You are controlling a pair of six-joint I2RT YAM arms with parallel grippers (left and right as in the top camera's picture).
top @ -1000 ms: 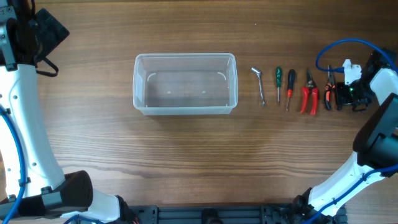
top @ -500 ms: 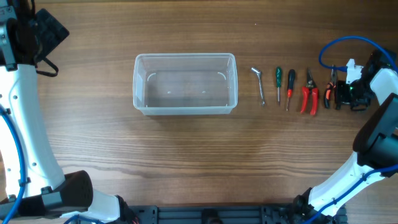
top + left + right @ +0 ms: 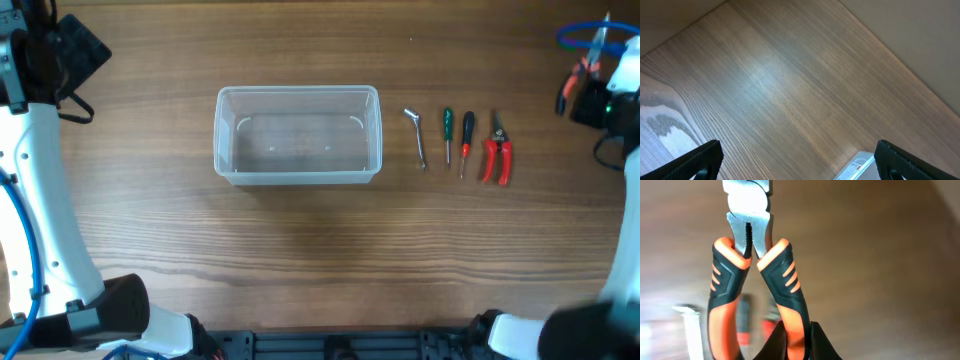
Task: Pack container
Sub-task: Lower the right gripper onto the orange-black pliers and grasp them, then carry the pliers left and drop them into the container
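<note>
Container (image 3: pixel 298 178) sits empty near the middle of the wooden table (image 3: pixel 300 262), a clear rectangular tub with rounded corners and a thicker rim, its long sides running left to right in the overhead view. To its right, apart from it, four hand tools lie in a neat row. Nearest the container is a small bent metal key (image 3: pixel 418 138), then a green-handled screwdriver (image 3: pixel 448 133), then a screwdriver with a black and red handle (image 3: pixel 466 143), and last a pair of red-handled pruning shears (image 3: pixel 497 150). None of them touches its neighbour.

Up at the far right edge of the table, well away from that row, the right gripper (image 3: pixel 792 337) has hold of a pair of pliers (image 3: pixel 785 280) with orange and black grips. From the wrist camera the two dark fingers are closed around the lower end of one handle. The other handle hangs free beside it, and the steel head points up and away, with the wood blurred behind.

Over at the far left the left gripper (image 3: pixel 800 162) hangs above bare wood. Its two black fingertips (image 3: pixel 702 159) are spread wide at the bottom corners of the wrist view, with nothing held between them.
</note>
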